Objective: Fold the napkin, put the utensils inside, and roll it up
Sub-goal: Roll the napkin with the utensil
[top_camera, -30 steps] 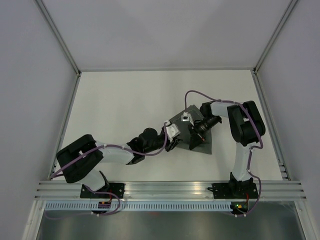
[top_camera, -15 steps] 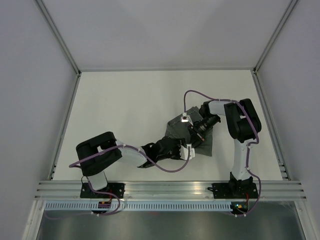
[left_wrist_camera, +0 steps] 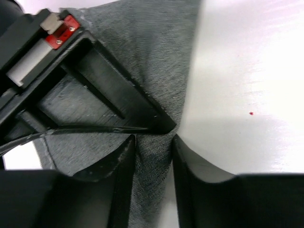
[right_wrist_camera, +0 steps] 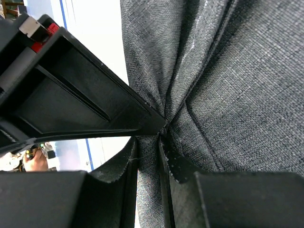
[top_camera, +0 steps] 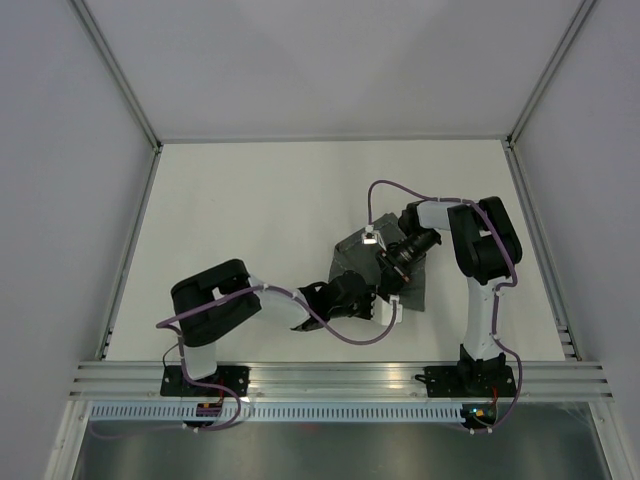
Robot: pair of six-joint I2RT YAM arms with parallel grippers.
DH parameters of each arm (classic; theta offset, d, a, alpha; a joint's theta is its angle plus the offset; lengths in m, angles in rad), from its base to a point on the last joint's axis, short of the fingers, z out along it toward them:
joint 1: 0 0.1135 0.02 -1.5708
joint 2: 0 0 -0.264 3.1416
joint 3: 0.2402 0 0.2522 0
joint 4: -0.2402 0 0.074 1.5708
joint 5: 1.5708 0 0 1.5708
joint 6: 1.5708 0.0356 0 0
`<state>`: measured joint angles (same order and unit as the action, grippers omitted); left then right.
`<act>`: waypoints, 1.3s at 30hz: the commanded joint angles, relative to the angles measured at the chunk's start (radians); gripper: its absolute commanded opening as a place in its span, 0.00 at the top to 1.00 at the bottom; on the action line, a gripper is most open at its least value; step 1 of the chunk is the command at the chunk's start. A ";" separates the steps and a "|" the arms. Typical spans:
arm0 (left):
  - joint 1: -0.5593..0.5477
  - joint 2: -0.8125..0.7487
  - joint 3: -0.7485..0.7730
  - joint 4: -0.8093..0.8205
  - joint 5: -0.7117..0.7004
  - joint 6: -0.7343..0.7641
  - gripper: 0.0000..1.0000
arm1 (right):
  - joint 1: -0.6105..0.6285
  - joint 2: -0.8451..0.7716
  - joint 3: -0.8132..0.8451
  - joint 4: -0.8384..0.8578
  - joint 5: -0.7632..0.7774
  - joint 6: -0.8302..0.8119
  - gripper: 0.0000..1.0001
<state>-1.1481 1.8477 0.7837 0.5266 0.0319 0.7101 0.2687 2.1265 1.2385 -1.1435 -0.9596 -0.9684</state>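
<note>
The dark grey napkin (top_camera: 350, 252) lies rumpled right of the table's centre. A raised fold near its front edge is being pinched from both sides. My left gripper (top_camera: 386, 302) comes in from the left, and its jaws (left_wrist_camera: 154, 142) are closing on a ridge of the napkin (left_wrist_camera: 142, 57). My right gripper (top_camera: 393, 280) comes down from behind, shut on the same gathered fold (right_wrist_camera: 149, 142), with more napkin (right_wrist_camera: 247, 95) spreading to the right. The tips of the two grippers nearly touch. The utensils are out of view.
The white tabletop (top_camera: 250, 210) is bounded by metal frame rails at the left (top_camera: 130, 240) and right (top_camera: 535, 240), with grey walls beyond. An aluminium rail (top_camera: 340, 378) holds the arm bases at the near edge. Purple cables loop along both arms.
My left gripper has come down and turned at the napkin's front edge, meeting the right gripper. The napkin has bunched up. The right arm shifted only slightly.
</note>
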 commanded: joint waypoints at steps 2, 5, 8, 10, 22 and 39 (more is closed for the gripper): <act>-0.007 0.039 0.051 -0.088 0.098 -0.072 0.67 | -0.005 0.061 -0.016 0.131 0.185 -0.055 0.99; -0.007 0.057 0.052 -0.092 0.126 -0.145 0.77 | -0.006 0.061 -0.017 0.130 0.180 -0.055 0.99; -0.006 0.084 0.072 -0.126 0.160 -0.211 0.89 | -0.010 0.050 -0.028 0.139 0.176 -0.056 0.97; 0.001 0.096 0.083 -0.155 0.189 -0.236 0.96 | -0.013 0.036 -0.042 0.151 0.174 -0.049 0.92; 0.123 0.186 0.288 -0.445 0.543 -0.434 0.98 | -0.097 -0.282 -0.155 0.385 0.167 0.118 0.43; 0.243 0.258 0.287 -0.433 0.787 -0.613 0.98 | -0.261 -0.620 -0.212 0.435 0.108 0.128 0.37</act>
<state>-0.9092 2.0258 1.0817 0.2325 0.7502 0.1715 0.0025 1.6176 1.0672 -0.7212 -0.7959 -0.7921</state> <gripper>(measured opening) 0.296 0.625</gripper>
